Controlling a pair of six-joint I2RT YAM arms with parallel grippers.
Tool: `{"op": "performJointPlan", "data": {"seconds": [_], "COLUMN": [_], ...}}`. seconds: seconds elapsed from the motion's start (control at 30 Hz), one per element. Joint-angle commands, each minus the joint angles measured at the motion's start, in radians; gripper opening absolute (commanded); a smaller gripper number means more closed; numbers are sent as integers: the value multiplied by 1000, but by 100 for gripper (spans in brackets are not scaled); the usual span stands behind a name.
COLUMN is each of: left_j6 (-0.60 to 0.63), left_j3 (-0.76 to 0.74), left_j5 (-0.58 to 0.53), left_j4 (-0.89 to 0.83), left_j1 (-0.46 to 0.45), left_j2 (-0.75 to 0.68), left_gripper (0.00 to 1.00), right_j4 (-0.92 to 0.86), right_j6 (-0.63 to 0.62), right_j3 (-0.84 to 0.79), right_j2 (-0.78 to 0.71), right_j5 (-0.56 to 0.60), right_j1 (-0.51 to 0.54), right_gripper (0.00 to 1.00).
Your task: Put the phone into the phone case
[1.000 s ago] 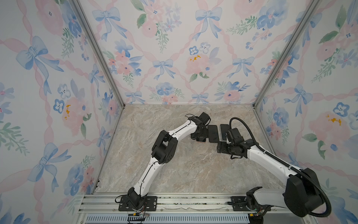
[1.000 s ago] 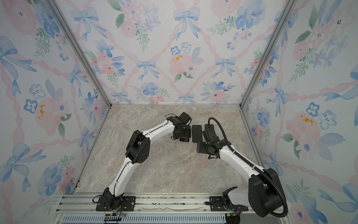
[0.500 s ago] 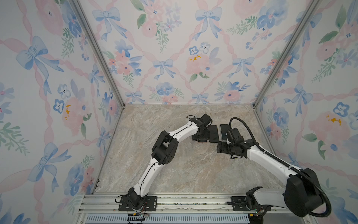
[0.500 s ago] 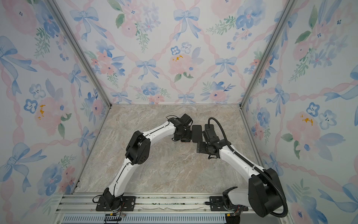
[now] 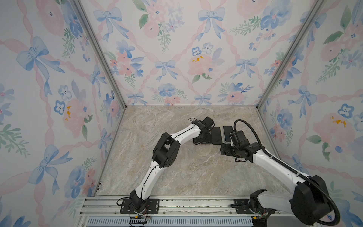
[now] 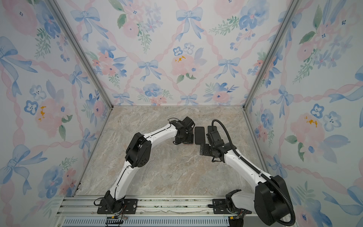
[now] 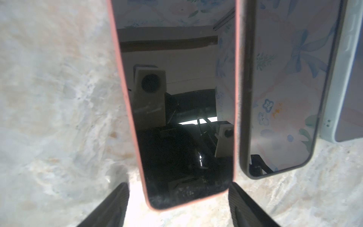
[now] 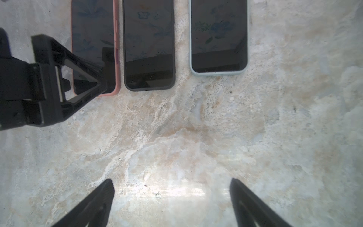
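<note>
The phone (image 7: 176,98) lay face up in its pink case (image 7: 124,78) on the table (image 8: 196,137), seemingly seated already. The left gripper (image 7: 177,186) straddled one end, jaws apart, probably to square or press it. The right gripper (image 8: 170,180) hung nearby, jaws spread wide, out of the way.

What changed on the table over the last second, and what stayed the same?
The left gripper edged slightly toward the near side of the table, as seen in both top views. Its jaws are open astride the pink phone. Whether that phone slid along cannot be told. Nothing was gripped or released. The right gripper, black phone and blue phone kept their places.
</note>
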Motion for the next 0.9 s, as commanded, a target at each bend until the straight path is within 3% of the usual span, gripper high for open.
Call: {"op": "performJointPlan", "data": {"seconds": [0.0, 0.23, 0.37, 0.47, 0.53, 0.67, 0.7, 0.8, 0.87], "left_j6": [33, 99, 170, 240, 279, 476, 505, 590, 617], "left_j3": [-52, -347, -594, -744, -858, -1188, -1247, -1458, -1573], "left_j5": [-86, -212, -222, -278, -358, -458, -495, -491, -393], "left_j4": [-29, 132, 300, 404, 492, 813, 878, 1091, 1215], "left_j1": [-14, -19, -9, -7, -3, 10, 12, 54, 112], "left_j2": [-111, -392, -604, -736, -815, -997, -1034, -1176, -1277], "left_gripper": [81, 81, 89, 98, 98, 98, 98, 98, 97], "right_j4": [35, 162, 412, 499, 589, 982, 978, 1167, 1233], "right_j6": [-56, -93, -303, -379, -405, -525, -535, -551, -553], "right_j3": [-14, -70, -235, -307, -353, -505, -496, -547, -558], "right_j2": [-45, -128, -211, -231, -216, -130, -125, -90, -68], "right_j5": [44, 281, 381, 400, 443, 447, 439, 405, 378], "right_j1": [-16, -79, -76, -80, -89, -123, -121, -142, -157], "right_gripper": [94, 94, 97, 97, 98, 97, 97, 97, 97]}}
